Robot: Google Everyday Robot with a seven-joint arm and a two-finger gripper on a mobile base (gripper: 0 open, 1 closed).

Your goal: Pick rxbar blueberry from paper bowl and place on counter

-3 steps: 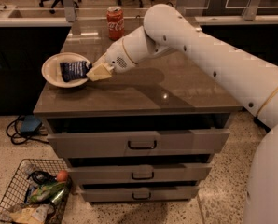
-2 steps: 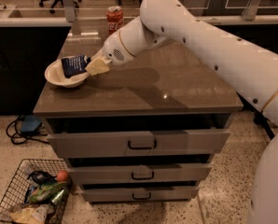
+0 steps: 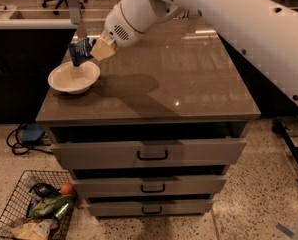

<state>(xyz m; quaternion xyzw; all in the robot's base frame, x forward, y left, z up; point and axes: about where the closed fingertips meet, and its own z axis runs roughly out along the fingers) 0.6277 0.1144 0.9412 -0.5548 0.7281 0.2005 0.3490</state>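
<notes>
The off-white paper bowl (image 3: 73, 78) sits at the left edge of the grey-brown counter (image 3: 179, 79) and looks empty. My gripper (image 3: 95, 50) is just above the bowl's far right rim, shut on the dark navy rxbar blueberry (image 3: 81, 51). The bar hangs in the air, lifted clear of the bowl and sticking out to the left of the fingers. My white arm reaches in from the upper right across the counter.
Grey drawers with black handles (image 3: 152, 155) are below the counter. A wire basket (image 3: 34, 209) with packets and an orange ball stands on the floor at lower left. A blue object and cables (image 3: 26, 134) lie on the floor left. Office chairs stand behind.
The gripper has risen with the bar held in it, lifting it out of the bowl. My arm has also risen, and the red can no longer shows.
</notes>
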